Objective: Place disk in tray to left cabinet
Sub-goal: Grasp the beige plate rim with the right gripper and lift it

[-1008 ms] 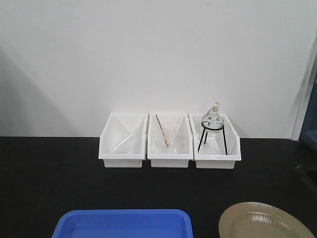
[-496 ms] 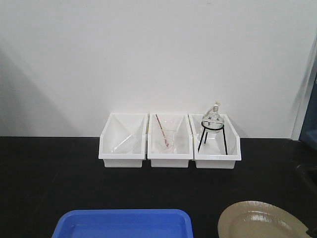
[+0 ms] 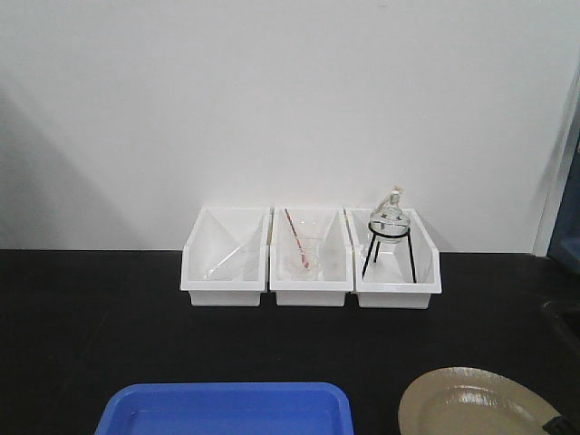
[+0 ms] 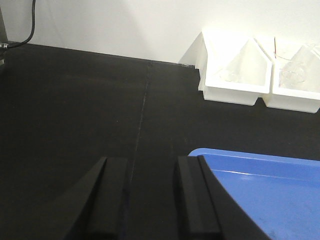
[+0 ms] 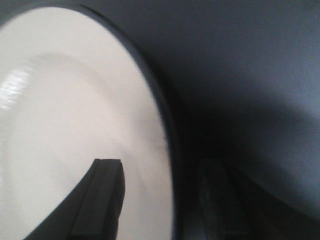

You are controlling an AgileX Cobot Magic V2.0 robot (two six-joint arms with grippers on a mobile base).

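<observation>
The blue tray lies at the near edge of the black table, cut off by the frame. To its right rests the beige disk, apart from the tray. In the right wrist view the disk fills the left side, and my right gripper is open astride its dark rim: one finger over the disk, the other outside it. A dark tip of that gripper shows at the disk's right edge. My left gripper is open and empty over bare table, just left of the tray's corner. The cabinet is out of view.
Three white open-fronted bins stand in a row against the back wall. The right one holds a glass flask on a black tripod; the middle one holds glassware with a red rod. A cable hangs at the far left.
A dark tip of my right gripper has come into the front view at the disk's right edge and moved slightly left. The disk has shifted a little to the left.
</observation>
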